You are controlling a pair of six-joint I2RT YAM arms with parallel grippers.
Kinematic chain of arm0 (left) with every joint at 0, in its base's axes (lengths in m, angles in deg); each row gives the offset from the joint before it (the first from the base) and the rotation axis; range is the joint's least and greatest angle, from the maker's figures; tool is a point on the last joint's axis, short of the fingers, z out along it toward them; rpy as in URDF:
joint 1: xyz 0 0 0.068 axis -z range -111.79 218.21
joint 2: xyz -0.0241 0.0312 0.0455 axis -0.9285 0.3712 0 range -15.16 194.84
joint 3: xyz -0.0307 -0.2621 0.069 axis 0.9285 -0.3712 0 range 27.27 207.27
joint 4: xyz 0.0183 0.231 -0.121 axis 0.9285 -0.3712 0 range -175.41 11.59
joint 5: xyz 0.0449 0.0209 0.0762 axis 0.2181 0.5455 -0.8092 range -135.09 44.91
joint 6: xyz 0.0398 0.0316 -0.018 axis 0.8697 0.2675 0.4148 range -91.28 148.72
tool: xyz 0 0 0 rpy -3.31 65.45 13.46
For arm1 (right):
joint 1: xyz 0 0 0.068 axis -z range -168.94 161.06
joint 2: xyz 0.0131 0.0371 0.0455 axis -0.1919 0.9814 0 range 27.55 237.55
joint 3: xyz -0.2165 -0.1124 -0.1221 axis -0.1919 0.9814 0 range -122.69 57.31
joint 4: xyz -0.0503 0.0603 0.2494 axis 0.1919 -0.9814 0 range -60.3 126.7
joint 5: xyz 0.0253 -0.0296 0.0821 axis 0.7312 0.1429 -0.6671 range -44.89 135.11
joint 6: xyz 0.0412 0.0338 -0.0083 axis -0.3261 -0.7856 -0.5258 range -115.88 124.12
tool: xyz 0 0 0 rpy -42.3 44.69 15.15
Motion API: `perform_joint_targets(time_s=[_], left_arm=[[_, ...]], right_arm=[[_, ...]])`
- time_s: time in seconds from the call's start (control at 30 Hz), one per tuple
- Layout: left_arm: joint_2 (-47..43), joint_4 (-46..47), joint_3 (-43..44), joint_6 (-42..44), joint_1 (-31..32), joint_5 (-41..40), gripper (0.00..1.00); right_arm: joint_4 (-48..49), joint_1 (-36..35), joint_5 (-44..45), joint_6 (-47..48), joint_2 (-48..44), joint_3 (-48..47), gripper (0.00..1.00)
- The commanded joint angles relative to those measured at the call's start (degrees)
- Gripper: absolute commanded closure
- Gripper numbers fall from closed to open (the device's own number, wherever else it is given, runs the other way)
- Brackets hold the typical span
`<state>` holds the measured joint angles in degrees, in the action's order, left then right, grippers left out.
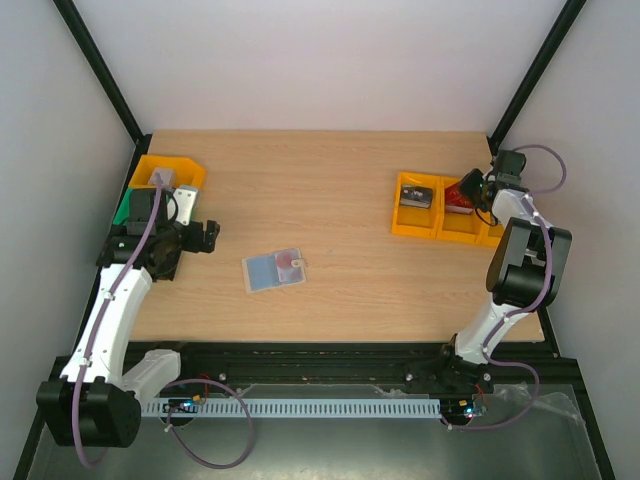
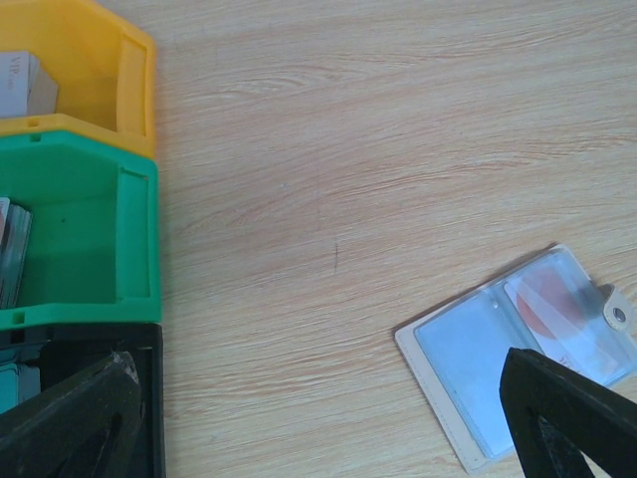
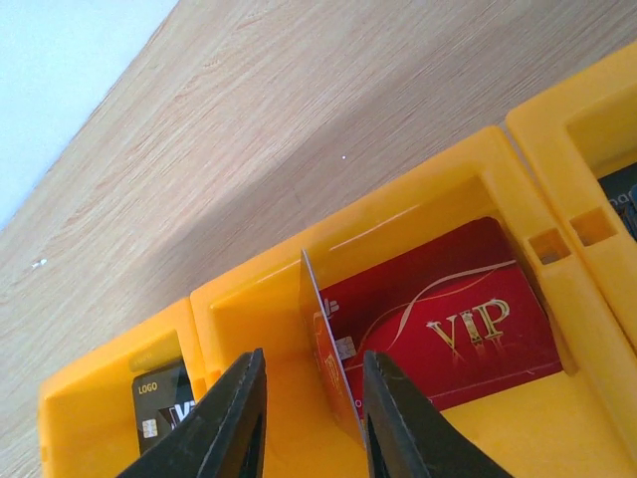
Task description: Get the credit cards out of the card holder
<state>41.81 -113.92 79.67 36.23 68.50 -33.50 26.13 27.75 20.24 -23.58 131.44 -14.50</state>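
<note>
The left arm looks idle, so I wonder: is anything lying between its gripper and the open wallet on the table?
Nothing visible. Only bare table lies between the open left gripper and the card holder. The yellow bin and green bin sit off to the other side.

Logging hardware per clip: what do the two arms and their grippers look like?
The left arm and right arm match: white links with chunky black joint housings, a lilac cable running along each. The left gripper and right gripper are black, each with two flat, tapering fingers. No markings are readable.
</note>
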Motion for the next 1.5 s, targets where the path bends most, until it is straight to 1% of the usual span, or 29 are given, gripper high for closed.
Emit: perform_joint_targets(time_s=[0.0, 0.17, 0.23, 0.3, 0.43, 0.73, 0.93, 1.13, 1.3, 1.47], left_arm=[[-1.05, 0.35, -0.63, 0.57, -0.38, 0.76, 0.01], [-0.95, 0.36, -0.69, 0.62, -0.38, 0.82, 0.01], [-0.9, 0.39, -0.72, 0.58, -0.38, 0.85, 0.01], [-0.92, 0.35, -0.7, 0.6, -0.38, 0.8, 0.01], [-0.89, 0.42, -0.72, 0.62, -0.44, 0.81, 0.01], [-0.71, 0.46, -0.81, 0.67, -0.47, 1.03, 0.01], [-0.66, 0.49, -0.88, 0.8, -0.47, 1.13, 0.01], [-0.74, 0.56, -1.03, 0.8, -0.47, 1.33, 0.01], [-0.81, 0.59, -1.0, 0.79, -0.47, 1.34, 0.01], [-0.87, 0.53, -0.94, 0.91, -0.47, 1.42, 0.01]], right_arm=[[1.73, 0.04, -0.11, -0.58, 0.52, -1.05, 0.73], [1.69, 0.02, 0.16, -0.69, 1.27, -1.38, 0.73], [1.53, 0.03, 0.16, -0.48, 1.78, -1.44, 0.75], [1.44, 0.06, 0.21, -0.27, 2.44, -1.25, 0.81], [1.63, 0.02, -0.22, 0.18, 2.99, -0.81, 0.98], [1.51, 0.12, 1.69, 0.68, -1.36, -0.83, 0.98], [2.17, 2.32, -0.37, -0.6, -3.93, 0.21, 0.98], [3.5, 3.58, -5.8, -1.75, -2.99, 1.04, 0.98], [4.44, 3.87, -10.13, -3.2, 0.16, 1.09, 0.98], [5.57, 4.09, -9.84, -4.16, 1.8, 0.97, 0.98]])
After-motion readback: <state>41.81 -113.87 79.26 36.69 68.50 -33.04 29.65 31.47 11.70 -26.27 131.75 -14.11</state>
